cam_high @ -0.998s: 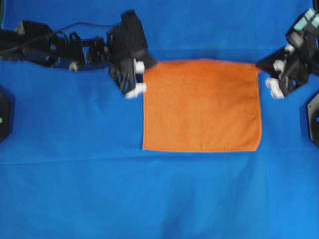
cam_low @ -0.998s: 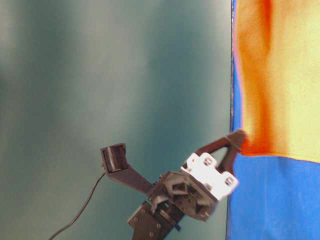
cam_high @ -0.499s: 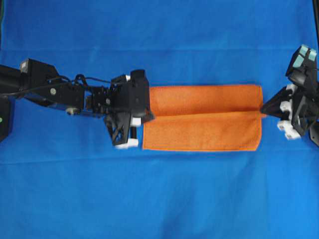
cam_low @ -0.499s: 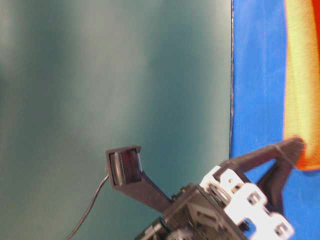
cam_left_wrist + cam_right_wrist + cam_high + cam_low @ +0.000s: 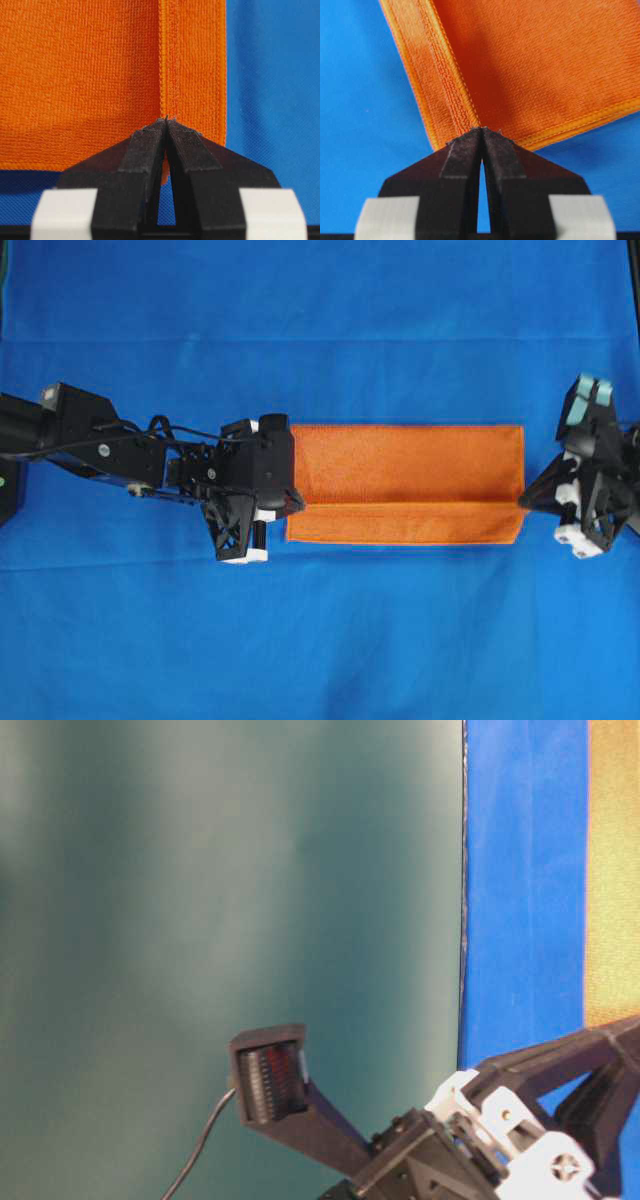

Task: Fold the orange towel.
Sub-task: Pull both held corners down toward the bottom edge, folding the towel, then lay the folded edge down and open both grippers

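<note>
The orange towel (image 5: 405,483) lies on the blue cloth, doubled over. Its upper layer reaches from the far fold to a hem line, and a narrow strip of the lower layer shows in front. My left gripper (image 5: 291,505) is shut on the upper layer's left hem corner. In the left wrist view the tips (image 5: 166,120) pinch the towel (image 5: 80,75) at its stitched hem. My right gripper (image 5: 522,503) is shut on the right hem corner. In the right wrist view the tips (image 5: 481,130) meet on the towel (image 5: 545,65). The table-level view shows a strip of the towel (image 5: 612,870).
The large blue cloth (image 5: 320,640) covers the whole table. The left arm (image 5: 110,445) stretches in from the left edge. The right arm's body (image 5: 600,490) stands at the right edge. A dark teal wall (image 5: 220,870) fills most of the table-level view.
Both grippers carried the towel's far edge toward the front over the towel. The flat square became a doubled strip, and the held hem now lies low near the front edge.
</note>
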`<act>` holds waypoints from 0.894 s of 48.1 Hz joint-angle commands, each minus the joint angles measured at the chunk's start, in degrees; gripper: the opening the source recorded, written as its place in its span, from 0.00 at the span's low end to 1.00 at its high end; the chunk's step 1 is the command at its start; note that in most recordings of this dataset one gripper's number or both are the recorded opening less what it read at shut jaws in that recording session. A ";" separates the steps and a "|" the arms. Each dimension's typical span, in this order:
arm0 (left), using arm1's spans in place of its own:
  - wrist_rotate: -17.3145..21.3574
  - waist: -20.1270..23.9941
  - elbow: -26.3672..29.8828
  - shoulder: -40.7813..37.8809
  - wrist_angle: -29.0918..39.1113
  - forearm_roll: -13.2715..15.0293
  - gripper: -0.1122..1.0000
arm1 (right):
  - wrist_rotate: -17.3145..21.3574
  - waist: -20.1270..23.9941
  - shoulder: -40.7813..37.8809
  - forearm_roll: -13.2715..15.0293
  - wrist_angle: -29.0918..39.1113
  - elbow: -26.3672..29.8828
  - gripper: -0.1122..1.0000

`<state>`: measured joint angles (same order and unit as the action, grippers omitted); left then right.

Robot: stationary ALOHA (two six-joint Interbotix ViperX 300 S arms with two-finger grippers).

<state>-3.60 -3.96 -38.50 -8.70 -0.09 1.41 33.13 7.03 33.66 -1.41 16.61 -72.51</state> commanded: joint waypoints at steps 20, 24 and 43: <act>-0.09 -1.32 0.44 -0.97 -0.09 0.00 0.11 | 0.88 4.13 -8.00 -0.35 -3.16 2.46 0.11; -0.09 -1.49 0.70 -0.97 -0.09 0.00 0.11 | 0.88 4.22 -8.35 -0.35 -3.16 2.64 0.11; -1.32 -4.48 2.55 0.09 0.09 0.00 0.68 | 2.29 8.17 -6.50 -1.67 -3.16 2.81 0.50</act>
<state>-5.45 -7.21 -37.27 -10.63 0.18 1.41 35.33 14.68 26.02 -2.99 13.62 -70.49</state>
